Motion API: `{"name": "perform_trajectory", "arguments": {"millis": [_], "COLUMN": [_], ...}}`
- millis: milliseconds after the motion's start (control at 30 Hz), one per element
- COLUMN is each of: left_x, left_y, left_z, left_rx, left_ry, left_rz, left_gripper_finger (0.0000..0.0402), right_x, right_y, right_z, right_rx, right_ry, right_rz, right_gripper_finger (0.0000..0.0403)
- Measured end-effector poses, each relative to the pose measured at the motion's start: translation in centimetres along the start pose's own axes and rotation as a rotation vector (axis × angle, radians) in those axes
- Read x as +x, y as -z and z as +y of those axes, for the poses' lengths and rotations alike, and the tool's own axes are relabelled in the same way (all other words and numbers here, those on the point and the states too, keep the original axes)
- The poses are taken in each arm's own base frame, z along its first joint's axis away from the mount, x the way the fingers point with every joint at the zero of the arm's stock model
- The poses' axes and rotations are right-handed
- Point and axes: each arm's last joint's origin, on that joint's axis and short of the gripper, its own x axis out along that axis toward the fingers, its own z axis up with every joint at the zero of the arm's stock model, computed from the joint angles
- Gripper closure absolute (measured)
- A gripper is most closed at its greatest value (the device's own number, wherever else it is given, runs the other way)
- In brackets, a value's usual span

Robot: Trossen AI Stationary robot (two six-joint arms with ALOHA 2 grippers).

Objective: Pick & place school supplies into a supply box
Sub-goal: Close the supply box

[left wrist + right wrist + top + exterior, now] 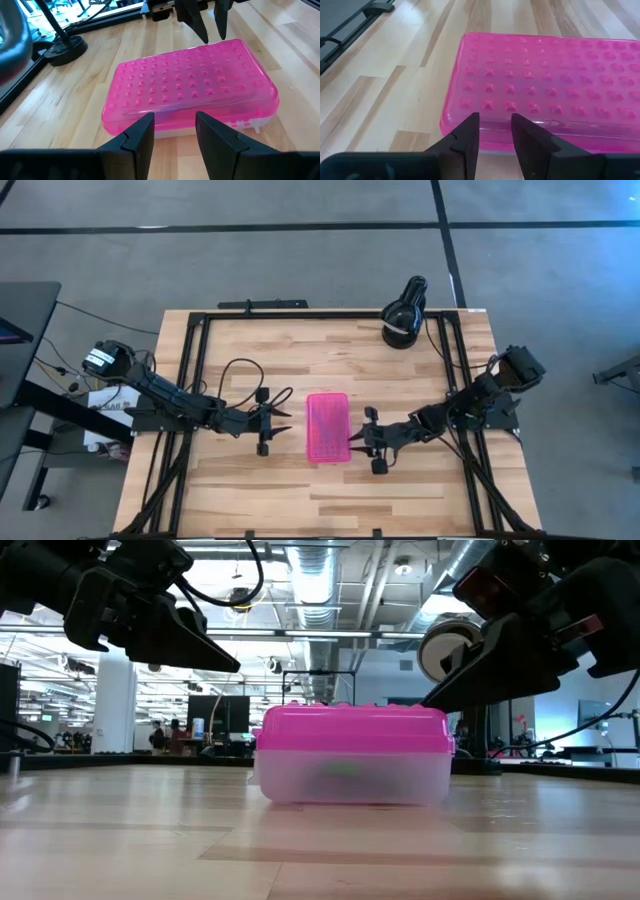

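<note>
The supply box (328,427) lies flat in the middle of the table with its pink studded lid (190,85) closed over the clear base (350,780). A faint green shape (340,772) shows through the base. No pens, pencils or scissors show on the table. My left gripper (283,420) is open and hovers a little left of the box, above lid height (235,665). My right gripper (352,442) is open, with its fingertips at the box's right edge (495,120), level with the lid top (428,700). My right gripper comes at the box slanting down from the table's right side, with both fingertips (205,40) at the lid's right edge (492,107). I cannot tell whether they touch the lid. The box rests flat on the table.
A black round lamp-like object (403,315) stands at the table's far right corner. Black frame rails (195,380) run along the table's left and right sides, and a cable loops (240,370) beside my left arm. Bare wood lies near and far of the box.
</note>
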Motion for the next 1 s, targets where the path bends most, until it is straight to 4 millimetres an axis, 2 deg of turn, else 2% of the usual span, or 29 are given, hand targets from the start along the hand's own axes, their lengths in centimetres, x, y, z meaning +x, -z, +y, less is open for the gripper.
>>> {"name": "perform_trajectory", "arguments": {"millis": [1000], "left_x": [0.0], "left_y": [0.18], "left_z": [-0.01], "left_rx": [0.0], "left_ry": [0.001], "left_rz": [0.018], "left_gripper_finger": [0.0262], "right_x": [0.11], "right_y": [-0.04], "right_z": [-0.49], "right_rx": [0.009], "right_ry": [0.016], "right_rz": [0.001], "right_gripper_finger": [0.0294]}}
